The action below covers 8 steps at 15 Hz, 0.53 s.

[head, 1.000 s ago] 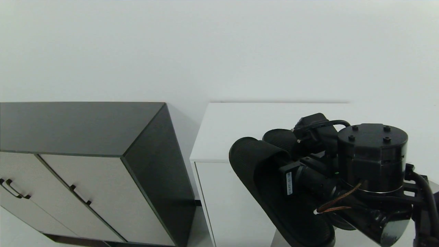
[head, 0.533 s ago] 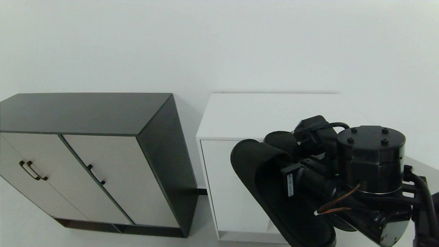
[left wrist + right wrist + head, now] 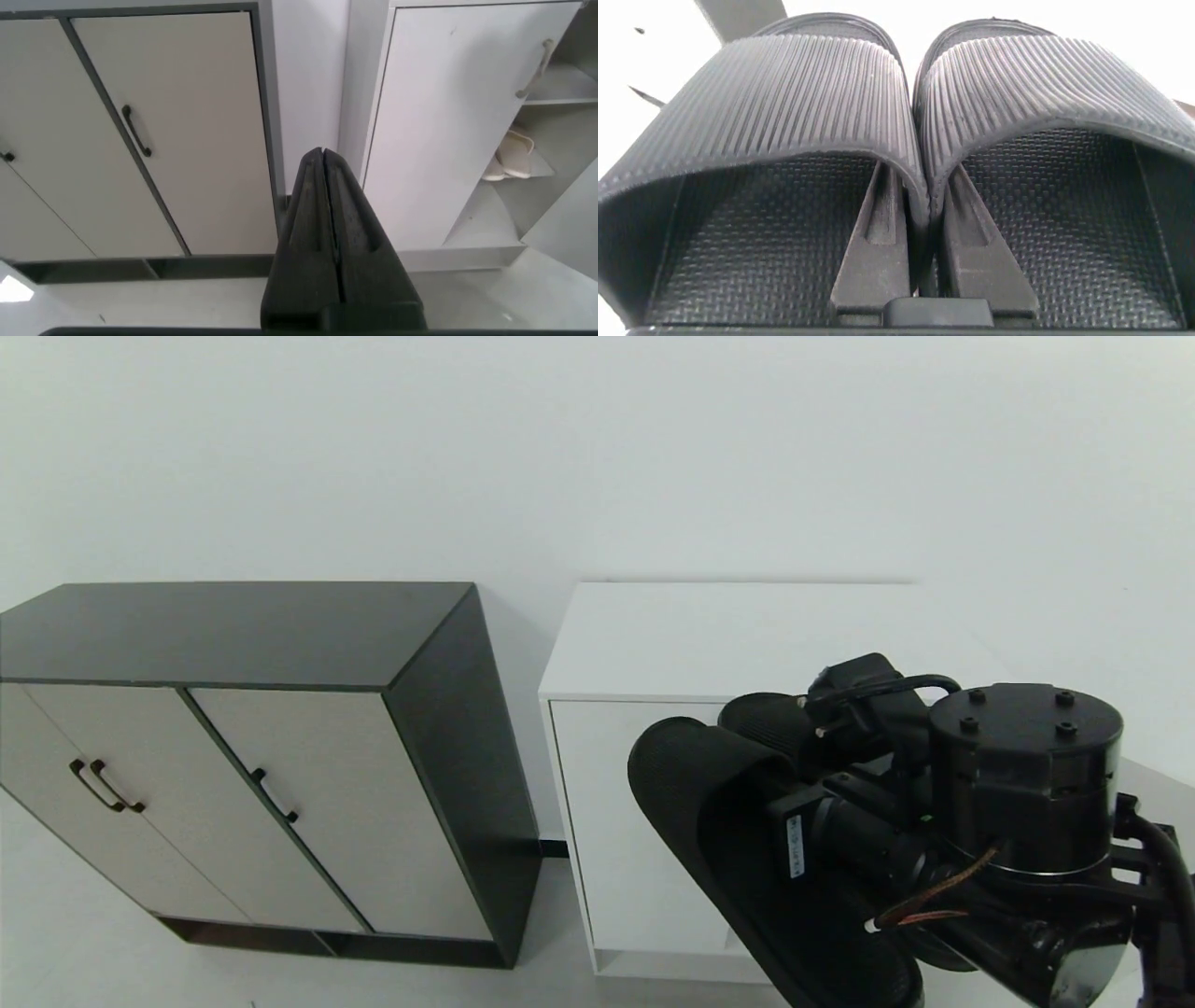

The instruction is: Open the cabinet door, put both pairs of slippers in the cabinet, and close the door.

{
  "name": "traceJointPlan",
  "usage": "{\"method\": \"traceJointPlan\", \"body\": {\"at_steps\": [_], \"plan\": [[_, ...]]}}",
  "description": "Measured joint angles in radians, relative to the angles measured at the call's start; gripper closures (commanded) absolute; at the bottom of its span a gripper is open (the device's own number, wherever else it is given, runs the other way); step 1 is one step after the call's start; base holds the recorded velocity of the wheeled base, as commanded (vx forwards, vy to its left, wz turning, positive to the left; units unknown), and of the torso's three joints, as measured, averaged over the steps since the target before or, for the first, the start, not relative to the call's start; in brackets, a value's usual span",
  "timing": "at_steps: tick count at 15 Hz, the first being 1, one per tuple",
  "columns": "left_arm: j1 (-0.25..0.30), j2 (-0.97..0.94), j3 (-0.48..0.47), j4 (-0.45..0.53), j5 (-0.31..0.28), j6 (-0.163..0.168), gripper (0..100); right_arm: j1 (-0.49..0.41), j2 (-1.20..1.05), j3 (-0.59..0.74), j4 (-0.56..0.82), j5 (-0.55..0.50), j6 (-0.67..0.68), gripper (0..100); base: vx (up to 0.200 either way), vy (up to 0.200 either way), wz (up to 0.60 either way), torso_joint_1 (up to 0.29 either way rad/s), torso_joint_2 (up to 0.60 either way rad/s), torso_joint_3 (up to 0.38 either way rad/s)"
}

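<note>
black cabinet with three beige doors (image 3: 280, 635): far left, doors closed | left hand (image 3: 323, 168): fingers pressed together, empty | white cabinet (image 3: 728, 635): interior exposed, pale slippers (image 3: 509, 157) on a shelf | right hand (image 3: 917, 191): clamped on adjoining straps of black ribbed rubber slippers (image 3: 709, 803), before the white cabinet

The right arm (image 3: 868, 845) is all black and partly glossy. Its big joint (image 3: 1025, 775) is a round drum with four screws (image 3: 977, 695) on the flat top. A black cable (image 3: 910, 679) loops beside it, a brown braided wire (image 3: 934, 894) runs below, and a small white label (image 3: 795, 835) sits on the wrist. The left gripper (image 3: 323, 159) has matte black fingers (image 3: 304, 243). The right gripper (image 3: 915, 182) has wedge-shaped, grooved ones.
</note>
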Motion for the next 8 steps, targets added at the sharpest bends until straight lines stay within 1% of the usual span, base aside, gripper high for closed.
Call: {"method": "traceJointPlan", "body": {"at_steps": [4,5,8], "plan": [[0.0,0.0,0.0,0.0,0.0,0.0,100,-0.004,0.0,0.037,-0.064,0.022,-0.048,100,0.0,0.0,0.0,0.0,0.0,0.0],[0.0,0.0,0.0,0.0,0.0,0.0,100,-0.008,0.001,0.044,-0.073,0.026,-0.049,100,0.0,0.0,-0.6,0.002,0.0,-0.007],[-0.001,0.0,0.0,0.0,0.0,0.0,100,-0.012,0.001,0.051,-0.081,0.028,-0.049,100,0.0,0.0,0.0,0.0,0.0,0.0]]}}
